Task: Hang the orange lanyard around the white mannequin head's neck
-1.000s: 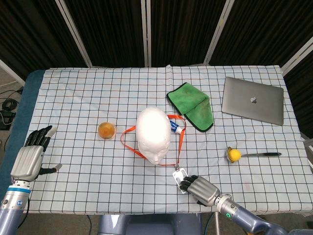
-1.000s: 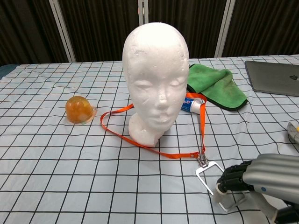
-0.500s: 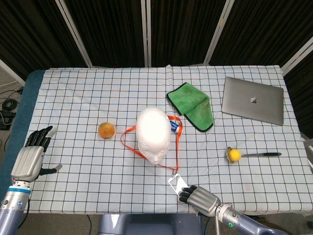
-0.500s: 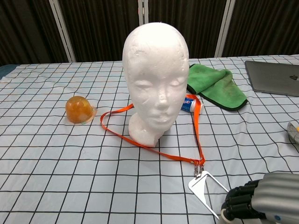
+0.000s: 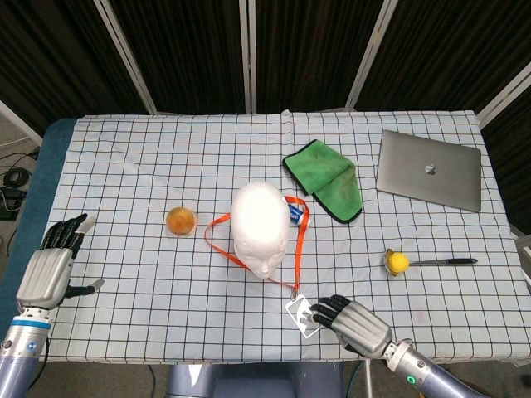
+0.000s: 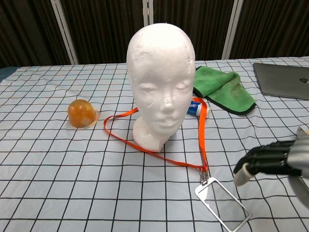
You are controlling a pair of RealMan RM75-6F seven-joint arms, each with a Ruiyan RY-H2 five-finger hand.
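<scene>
Apple logo shows on the laptop (image 5: 429, 170) lid far right; the small tube's (image 6: 195, 108) print is too small to read. My right hand (image 6: 270, 159) hovers near right, fingers loosely spread, holding nothing, just beside the clear badge holder (image 6: 223, 203). Orange lanyard (image 6: 159, 157) lies looped on the cloth around the white mannequin head (image 6: 161, 72) base; my left hand (image 5: 50, 265) hovers spread and empty at the near-left edge.
</scene>
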